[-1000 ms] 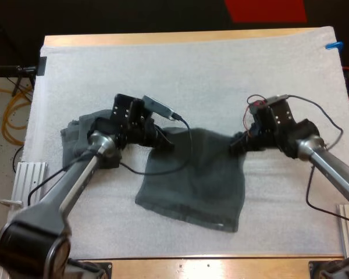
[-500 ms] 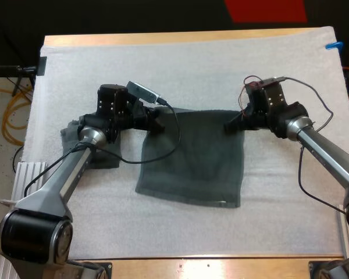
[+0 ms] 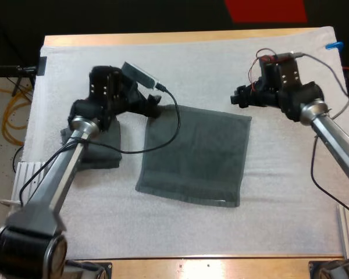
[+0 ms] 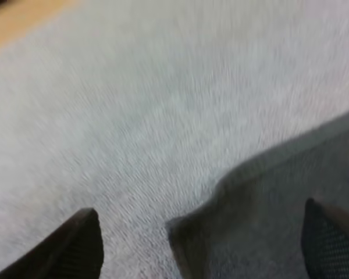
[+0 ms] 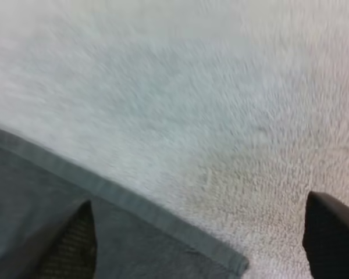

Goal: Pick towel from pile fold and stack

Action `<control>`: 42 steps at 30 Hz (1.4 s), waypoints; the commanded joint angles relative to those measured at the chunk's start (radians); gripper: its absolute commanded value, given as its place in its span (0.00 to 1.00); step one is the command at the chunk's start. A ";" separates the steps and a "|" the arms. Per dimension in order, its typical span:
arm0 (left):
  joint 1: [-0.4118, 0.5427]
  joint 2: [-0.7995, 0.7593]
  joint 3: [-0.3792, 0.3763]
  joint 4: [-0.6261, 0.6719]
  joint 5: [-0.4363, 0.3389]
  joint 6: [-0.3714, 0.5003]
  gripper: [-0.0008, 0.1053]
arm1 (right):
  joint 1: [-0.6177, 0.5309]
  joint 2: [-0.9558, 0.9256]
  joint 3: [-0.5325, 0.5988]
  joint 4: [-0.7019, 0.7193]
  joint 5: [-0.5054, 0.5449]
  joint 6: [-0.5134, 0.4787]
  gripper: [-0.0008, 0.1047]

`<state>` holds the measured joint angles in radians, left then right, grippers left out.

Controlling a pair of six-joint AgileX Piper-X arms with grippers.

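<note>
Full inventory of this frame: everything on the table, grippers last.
Flat rectangular towel: 1, dark grey-green, spread in the middle of the mat.
Bunched towel: 1, dark grey-green, on the mat's left side, partly under the left arm.
Mat: 1, white, covers the table.
Wooden table: 1, light brown, edge shows past the mat.
Left gripper: 1, black, open, at the flat towel's far left corner.
Right gripper: 1, black, open, at its far right corner.

left arm [image 3: 63, 174]: stretched forward, wrist pointing right
left gripper [image 3: 153, 108]: fingers [image 4: 80, 247] apart, empty
right arm [image 3: 336, 145]: stretched forward, wrist pointing left
right gripper [image 3: 238, 97]: fingers [image 5: 75, 244] apart, empty
</note>
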<state>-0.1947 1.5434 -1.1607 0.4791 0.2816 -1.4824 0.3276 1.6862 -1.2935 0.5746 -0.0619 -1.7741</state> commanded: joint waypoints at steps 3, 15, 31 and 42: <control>0.001 -0.100 -0.023 0.072 -0.004 0.007 0.65 | 0.003 -0.111 -0.013 0.071 -0.028 -0.003 0.68; 0.001 -0.419 -0.021 0.458 0.006 -0.001 0.65 | 0.005 -0.442 0.042 0.393 -0.138 0.040 0.68; 0.001 -0.756 0.278 0.538 0.063 -0.169 0.65 | 0.005 -0.818 0.554 0.395 -0.297 0.331 0.68; 0.001 -0.801 0.342 0.549 0.104 -0.186 0.65 | 0.132 -0.823 0.863 0.117 -0.450 0.611 0.68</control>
<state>-0.1947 0.7492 -0.8176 1.0300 0.3796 -1.6618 0.4536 0.8693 -0.4332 0.7262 -0.4983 -1.1819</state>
